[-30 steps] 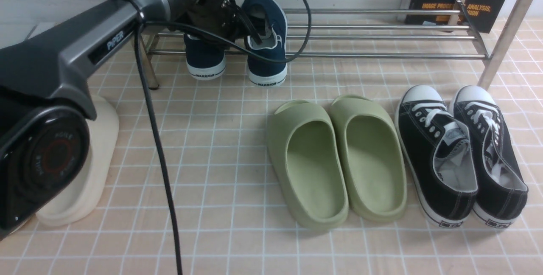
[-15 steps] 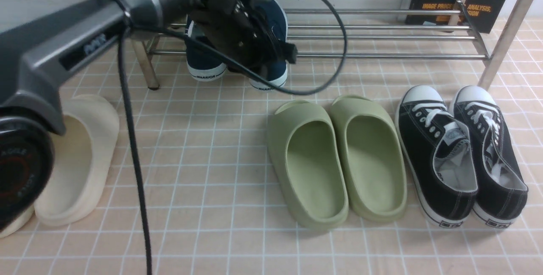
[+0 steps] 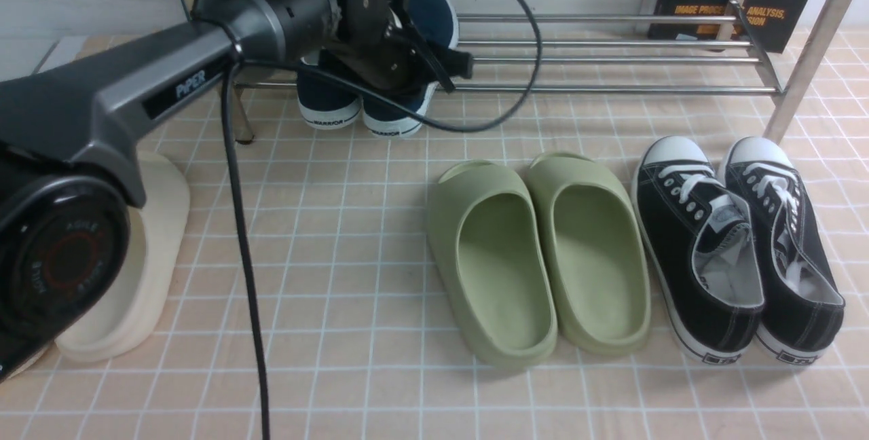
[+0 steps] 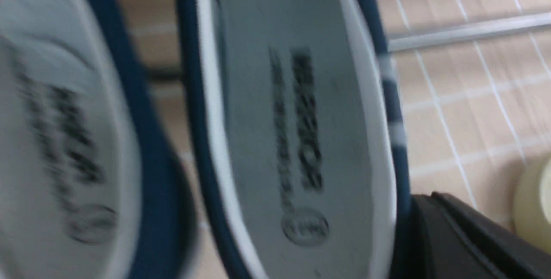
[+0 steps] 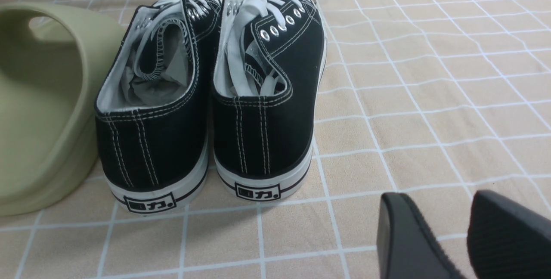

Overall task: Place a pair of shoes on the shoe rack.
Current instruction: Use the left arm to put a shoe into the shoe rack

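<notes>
Two navy-blue slip-on shoes with white soles rest on the low tier of the chrome shoe rack (image 3: 611, 56), at its left end, with their heels hanging over the front bar. The left shoe (image 3: 329, 104) stands close beside the right one. My left gripper (image 3: 407, 66) is shut and presses against the outer side of the right shoe (image 3: 390, 121). In the left wrist view that shoe's grey insole (image 4: 301, 119) fills the middle, one black finger (image 4: 452, 236) lies against its outer side, and the other shoe (image 4: 51, 119) lies close beside it. My right gripper (image 5: 434, 214) hovers open over bare floor, holding nothing.
Green foam slides (image 3: 536, 257) lie mid-floor and black lace-up sneakers (image 3: 740, 243) to their right, near the rack's right leg (image 3: 808, 60). A cream slide (image 3: 136, 270) lies at the left, under my left arm. A book (image 3: 733, 5) leans behind the rack.
My left gripper has slid the right navy shoe leftward along the rack until it sits close beside the left one. The left arm swung with it. Everything else is still.
</notes>
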### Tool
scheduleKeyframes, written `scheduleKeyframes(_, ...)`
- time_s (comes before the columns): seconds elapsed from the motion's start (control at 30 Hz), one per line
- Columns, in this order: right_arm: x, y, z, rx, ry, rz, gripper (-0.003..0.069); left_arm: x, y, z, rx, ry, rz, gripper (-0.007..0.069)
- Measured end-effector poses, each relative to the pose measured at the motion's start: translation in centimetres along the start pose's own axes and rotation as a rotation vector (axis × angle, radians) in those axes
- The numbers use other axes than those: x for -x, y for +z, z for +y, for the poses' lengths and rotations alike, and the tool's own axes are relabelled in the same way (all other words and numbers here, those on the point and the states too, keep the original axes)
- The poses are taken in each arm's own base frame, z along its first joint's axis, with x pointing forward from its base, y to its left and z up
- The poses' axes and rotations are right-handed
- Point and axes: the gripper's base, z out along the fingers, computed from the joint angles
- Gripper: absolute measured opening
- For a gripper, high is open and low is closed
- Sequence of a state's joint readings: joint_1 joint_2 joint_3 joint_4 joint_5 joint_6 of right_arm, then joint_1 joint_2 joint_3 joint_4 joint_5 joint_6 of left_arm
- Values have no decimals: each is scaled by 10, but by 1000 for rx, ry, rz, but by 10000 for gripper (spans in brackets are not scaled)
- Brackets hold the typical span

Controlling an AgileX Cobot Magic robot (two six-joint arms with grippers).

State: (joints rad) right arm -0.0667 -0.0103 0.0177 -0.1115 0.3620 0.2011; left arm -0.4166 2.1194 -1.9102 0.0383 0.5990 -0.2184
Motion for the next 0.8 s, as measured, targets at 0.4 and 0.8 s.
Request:
scheduleKeyframes(0.4,0,0,0,0,0,0,238,15,-27,9,44,14,34,7)
scheduleKeyframes(0.8,0,0,0,0,0,0,238,-5,-71,17,121,104,176,7)
